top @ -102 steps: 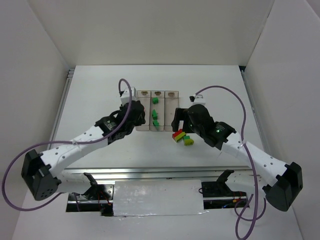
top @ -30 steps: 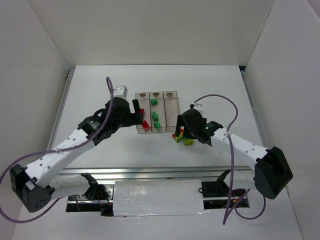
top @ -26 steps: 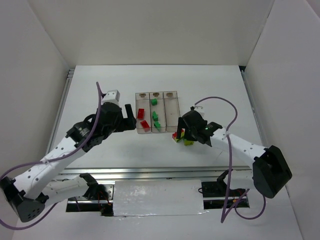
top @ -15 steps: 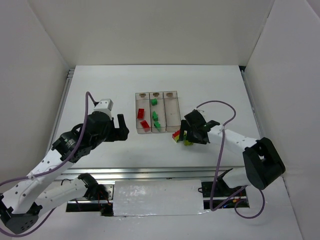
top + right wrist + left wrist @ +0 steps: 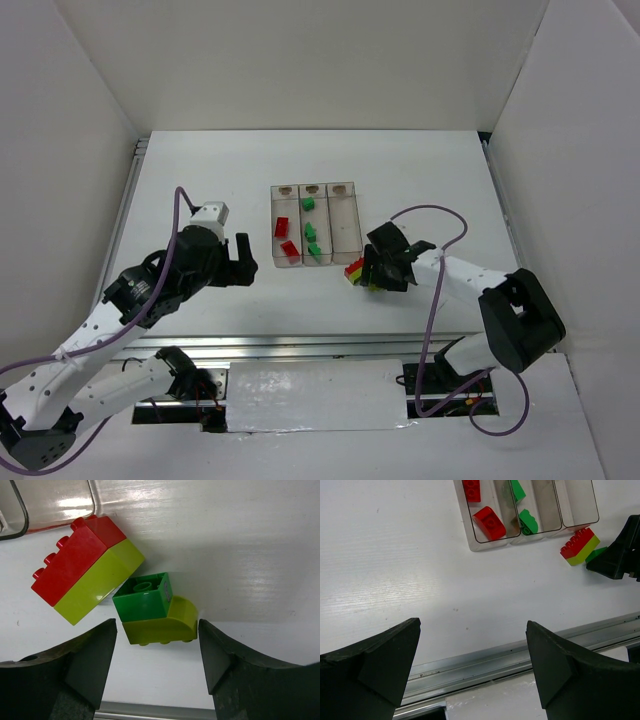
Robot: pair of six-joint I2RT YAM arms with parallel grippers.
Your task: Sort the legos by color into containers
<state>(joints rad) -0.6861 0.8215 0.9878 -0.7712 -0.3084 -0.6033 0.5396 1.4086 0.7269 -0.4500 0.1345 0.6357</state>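
White surface [image 5: 430, 170] inside plain white walls carries the containers [image 5: 343, 225] at centre: red legos [image 5: 281, 226] in the left bin, green legos [image 5: 311, 232] in the middle bin. Two stacked pairs lie loose just right of the containers, the red-on-yellow-green stack [image 5: 85, 565] and, just beside it, the green-on-yellow-green stack [image 5: 152, 607]. The right gripper [image 5: 157, 625] sits directly over the latter. Its fingers are part spread, one at each short end, so the stack's long axis runs finger to finger; contact cannot be confirmed. The left gripper [image 5: 473, 625], fingers fully spread and holding nothing, is well apart from the stack, so the right arm is nearer.
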